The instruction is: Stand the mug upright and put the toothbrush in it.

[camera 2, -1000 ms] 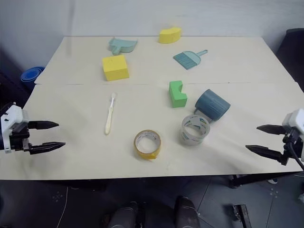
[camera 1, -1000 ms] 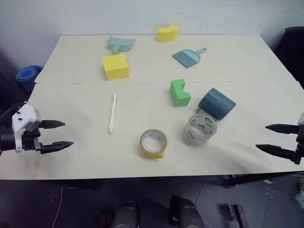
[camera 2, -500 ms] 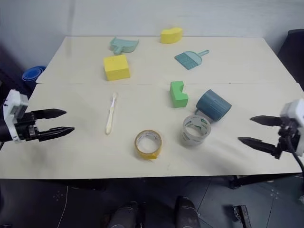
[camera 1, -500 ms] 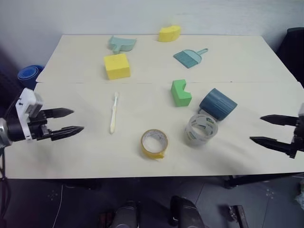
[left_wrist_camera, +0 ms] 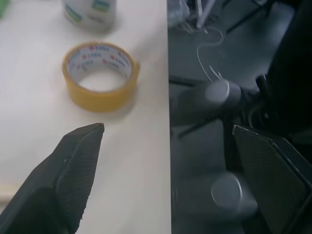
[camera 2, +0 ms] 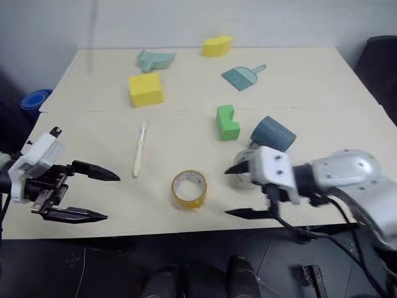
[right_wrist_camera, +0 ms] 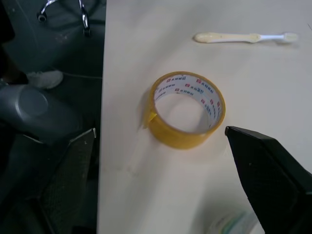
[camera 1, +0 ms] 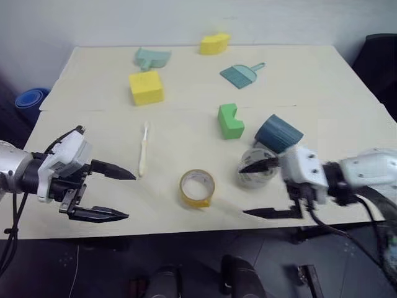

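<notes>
Approach step: both grippers, left [camera 1: 110, 194] and right [camera 1: 262, 189], gape empty at lower frame. Mug [camera 1: 279, 133] lies tipped right of centre; next, right gripper must go down to the yellow tape roll.

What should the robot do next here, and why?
Probably move the open right gripper past the clear tape roll to the yellow tape roll, which lies ahead of its open fingers.
</notes>
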Controlling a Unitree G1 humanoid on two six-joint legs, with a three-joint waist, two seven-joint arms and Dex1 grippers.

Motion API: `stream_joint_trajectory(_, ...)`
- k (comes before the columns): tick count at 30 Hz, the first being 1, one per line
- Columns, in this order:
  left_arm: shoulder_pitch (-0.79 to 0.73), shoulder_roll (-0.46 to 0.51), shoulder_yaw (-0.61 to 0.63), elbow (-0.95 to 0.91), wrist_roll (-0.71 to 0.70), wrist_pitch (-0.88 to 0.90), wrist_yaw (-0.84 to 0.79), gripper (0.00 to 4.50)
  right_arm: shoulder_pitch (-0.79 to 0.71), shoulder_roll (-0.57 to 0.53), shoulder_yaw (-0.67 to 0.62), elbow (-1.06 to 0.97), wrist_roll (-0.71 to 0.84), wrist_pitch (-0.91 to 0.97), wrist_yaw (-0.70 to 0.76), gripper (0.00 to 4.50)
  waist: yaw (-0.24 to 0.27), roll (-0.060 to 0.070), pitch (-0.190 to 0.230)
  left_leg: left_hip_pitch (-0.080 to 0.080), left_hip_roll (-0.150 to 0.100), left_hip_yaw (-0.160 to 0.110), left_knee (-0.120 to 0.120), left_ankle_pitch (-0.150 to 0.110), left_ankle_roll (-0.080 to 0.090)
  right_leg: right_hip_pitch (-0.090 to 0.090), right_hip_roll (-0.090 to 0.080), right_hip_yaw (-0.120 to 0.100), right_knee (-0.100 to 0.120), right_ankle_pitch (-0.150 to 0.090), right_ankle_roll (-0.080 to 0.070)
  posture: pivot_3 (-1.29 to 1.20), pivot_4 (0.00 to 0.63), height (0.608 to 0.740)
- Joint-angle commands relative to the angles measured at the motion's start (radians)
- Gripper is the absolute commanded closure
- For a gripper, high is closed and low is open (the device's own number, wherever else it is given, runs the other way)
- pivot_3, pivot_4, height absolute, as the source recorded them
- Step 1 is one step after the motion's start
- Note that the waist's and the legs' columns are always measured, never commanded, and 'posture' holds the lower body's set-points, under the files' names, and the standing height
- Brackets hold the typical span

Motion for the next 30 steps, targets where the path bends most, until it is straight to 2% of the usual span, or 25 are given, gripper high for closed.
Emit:
stream_joint_trajectory(1,0.036,0.037,0.033,-0.001,0.051,-0.075,-0.053,0.0,-0.082,0.07,0.194,0.095,-0.175,-0.098,0.05,0.07,0.001,0.0,0.0,0.0,0.0,0.0,-0.001,0.0,0.0,0.0,0.0,0.0,0.0,0.0,0.0,0.0,0.15,0.74)
stream_joint_trajectory(10,0.136,0.025,0.128,-0.072,0.048,-0.059,-0.017,0.0,-0.216,0.29,0.39,0.309,-0.374,-0.187,0.07,0.07,-0.004,0.0,0.0,-0.001,0.0,0.0,0.0,0.0,0.0,-0.001,0.0,-0.002,0.001,0.0,0.0,0.0,0.15,0.74)
stream_joint_trajectory(14,0.151,0.016,0.161,-0.095,0.041,-0.039,0.008,0.0,-0.222,0.323,0.449,0.379,-0.435,-0.229,0.105,0.86,-0.002,0.0,0.0,-0.001,0.001,-0.001,0.0,0.0,0.0,-0.001,0.0,-0.002,0.002,0.0,0.0,0.0,0.15,0.74)
stream_joint_trajectory(23,0.122,0.017,0.151,-0.077,0.034,-0.047,0.022,0.0,-0.211,0.376,0.434,0.45,-0.495,-0.283,0.111,3.85,-0.021,-0.001,0.0,0.0,0.001,-0.001,0.0,0.0,0.0,0.0,0.0,-0.002,0.003,0.0,0.0,0.0,0.15,0.74)
stream_joint_trajectory(27,0.053,0.013,0.085,-0.037,0.041,-0.079,0.017,0.0,-0.212,0.392,0.376,0.423,-0.444,-0.229,0.113,3.85,-0.019,0.0,0.0,0.0,0.001,-0.001,0.0,0.0,-0.001,0.0,0.0,-0.002,0.003,0.0,0.0,0.0,0.15,0.74)
stream_joint_trajectory(28,0.026,0.011,0.06,-0.022,0.044,-0.087,0.016,0.0,-0.211,0.39,0.373,0.414,-0.437,-0.224,0.123,4.17,-0.019,0.0,0.0,0.0,0.001,-0.001,0.0,0.0,-0.001,0.0,0.0,-0.002,0.003,0.0,0.0,0.0,0.15,0.74)
stream_joint_trajectory(30,-0.022,0.006,0.016,0.003,0.051,-0.103,0.01,0.0,-0.211,0.392,0.371,0.403,-0.444,-0.226,0.124,4.49,-0.019,0.0,0.0,0.0,0.001,-0.001,0.0,0.0,-0.001,0.0,0.0,-0.002,0.003,0.0,0.0,0.0,0.15,0.74)
